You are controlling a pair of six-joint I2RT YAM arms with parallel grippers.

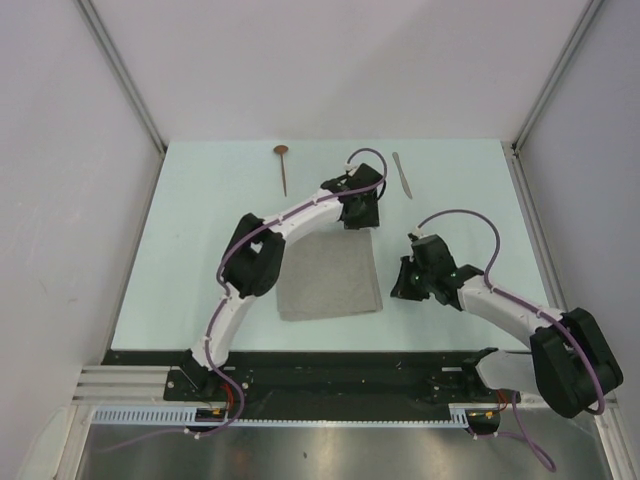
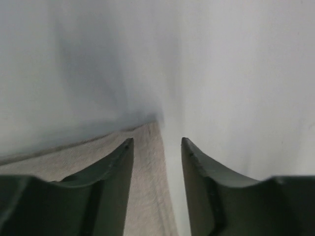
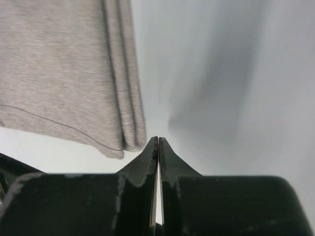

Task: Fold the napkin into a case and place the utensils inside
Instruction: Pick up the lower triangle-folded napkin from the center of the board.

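We see the napkin lying folded in the middle of the table, a compact rectangle with stacked layers showing along its right edge in the right wrist view. The left gripper hangs low over the cloth's far right corner. Its jaws stand apart with that corner and a strip of bare table visible between them, so nothing is clamped. We judge it sits there either to pinch that corner for another fold or because it has let go of it; the pictures cannot settle which. The right gripper rests just beside the napkin's right edge, near the front corner. Its jaws are pressed together on nothing, tips close to the table and apart from the cloth, perhaps ready to slide under or pin the layers. The spoon and the knife lie well apart from each other along the far side of the table, both clear of the cloth, which keeps the folding area free. We judge the folding to be well along and the loading of the utensils not yet begun.
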